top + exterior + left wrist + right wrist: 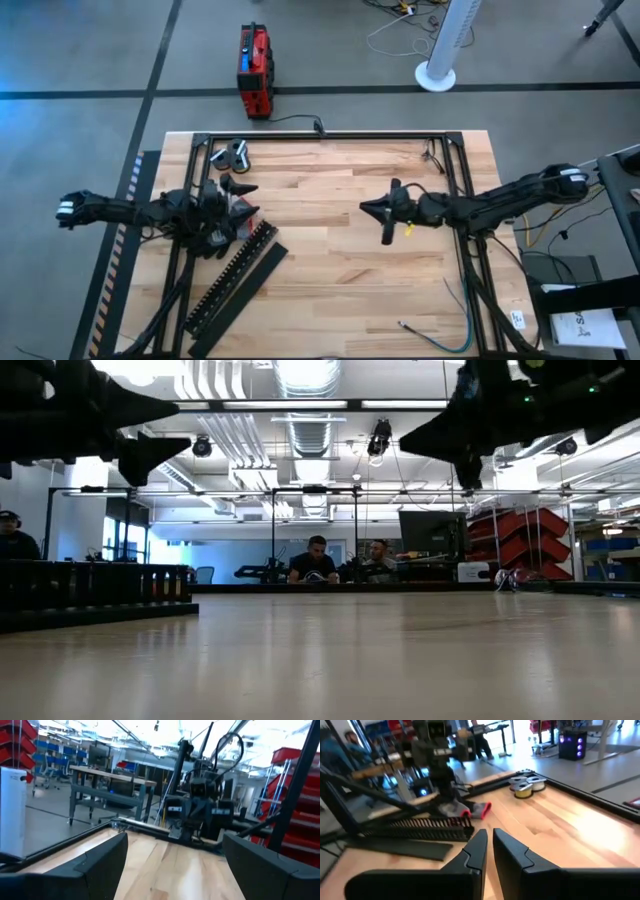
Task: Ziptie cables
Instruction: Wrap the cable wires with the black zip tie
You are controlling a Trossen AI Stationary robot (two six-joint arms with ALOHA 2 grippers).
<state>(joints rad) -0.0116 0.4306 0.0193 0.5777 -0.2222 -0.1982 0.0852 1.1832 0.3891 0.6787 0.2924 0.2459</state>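
The cables (432,341), thin blue-green and dark wires, lie slack on the wooden table near its front right corner, and no gripper touches them. My left gripper (250,200) hovers open over the table's left part, above a black toothed duct, with nothing between its fingers (107,855). Over the table's middle, my right gripper (363,207) points toward the left arm. It is shut on nothing, as the right wrist view (489,837) shows. Both grippers hang clear of the tabletop in the low view.
A black comb-toothed duct (238,272) and its flat lid (250,290) lie slantwise at front left. Red-trimmed grey gloves lie beside the left gripper. Wire spools (230,155) sit at the far left. A black frame (320,136) borders the table, and a red box (255,70) stands on the floor beyond.
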